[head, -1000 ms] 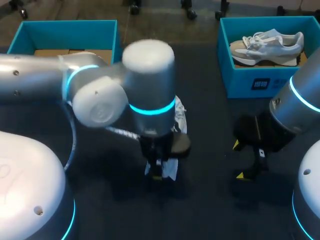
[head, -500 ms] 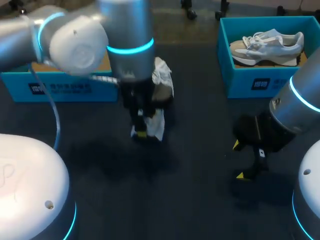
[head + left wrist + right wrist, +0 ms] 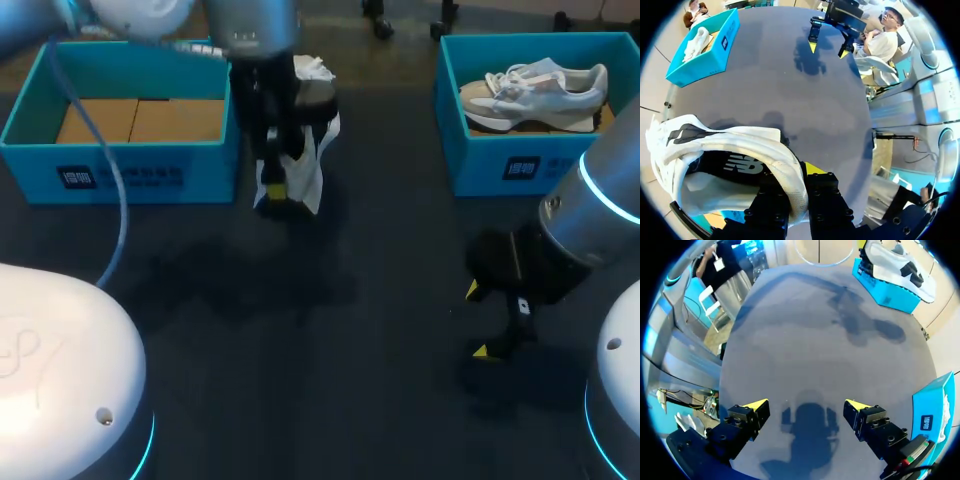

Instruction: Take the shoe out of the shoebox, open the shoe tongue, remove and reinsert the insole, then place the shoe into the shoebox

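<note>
The left shoebox (image 3: 120,172) is seen open at the table's (image 3: 330,400) left. Just beside it, the white shoe (image 3: 306,170) is held up, its heel collar pinched by the left gripper (image 3: 272,192). The upper is judged light and soft, so a hold on the firmer collar is preferred. The right gripper (image 3: 478,320) is hung spread over the table, nothing between its fingers. A second shoe (image 3: 535,90) is kept in the right shoebox (image 3: 500,165).

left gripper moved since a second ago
Yes: the left gripper, holding the shoe, moved away from the robot, now beside the left shoebox.
</note>
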Motion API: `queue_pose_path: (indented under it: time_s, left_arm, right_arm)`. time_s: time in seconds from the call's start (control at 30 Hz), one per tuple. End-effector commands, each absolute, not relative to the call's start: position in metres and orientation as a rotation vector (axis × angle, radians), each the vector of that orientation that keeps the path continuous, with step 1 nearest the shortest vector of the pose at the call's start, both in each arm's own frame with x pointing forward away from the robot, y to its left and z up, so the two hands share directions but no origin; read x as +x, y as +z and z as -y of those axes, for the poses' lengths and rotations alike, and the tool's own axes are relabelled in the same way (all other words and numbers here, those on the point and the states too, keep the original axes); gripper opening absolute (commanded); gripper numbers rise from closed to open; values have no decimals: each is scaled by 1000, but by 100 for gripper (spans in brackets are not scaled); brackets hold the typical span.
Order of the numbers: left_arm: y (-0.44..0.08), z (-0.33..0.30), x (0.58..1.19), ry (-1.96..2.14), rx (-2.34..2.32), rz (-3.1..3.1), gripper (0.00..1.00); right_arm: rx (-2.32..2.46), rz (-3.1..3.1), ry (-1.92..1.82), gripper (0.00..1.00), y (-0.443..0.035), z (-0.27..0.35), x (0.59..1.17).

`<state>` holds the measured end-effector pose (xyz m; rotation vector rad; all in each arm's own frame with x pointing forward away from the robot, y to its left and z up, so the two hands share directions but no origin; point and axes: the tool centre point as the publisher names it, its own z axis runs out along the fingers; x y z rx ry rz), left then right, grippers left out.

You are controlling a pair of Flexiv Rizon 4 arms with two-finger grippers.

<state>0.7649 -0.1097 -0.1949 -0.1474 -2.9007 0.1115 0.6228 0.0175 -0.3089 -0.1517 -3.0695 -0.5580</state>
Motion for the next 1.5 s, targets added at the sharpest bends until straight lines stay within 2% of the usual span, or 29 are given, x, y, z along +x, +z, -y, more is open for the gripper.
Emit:
queue_pose_path:
  time_s: [0.03, 0.27, 0.6, 0.93, 1.5]
  left_arm:
    - [-191, 112, 768, 100, -150, 2896, 0]
    - [-191, 112, 768, 100, -150, 2896, 0]
    - [-151, 53, 868, 101, -189, 2883, 0]
    - [-138, -5, 947, 118, -34, 2877, 0]
    - [-136, -113, 972, -38, 37, 2855, 0]
  right_arm:
    - [-152, 3073, -555, 100, -310, -18, 622]
    - [-152, 3073, -555, 100, -310, -18, 622]
    - [-152, 3073, -555, 100, -310, -18, 622]
    - [-152, 3073, -555, 100, -310, -18, 622]
    - [-152, 3073, -555, 100, -310, -18, 622]
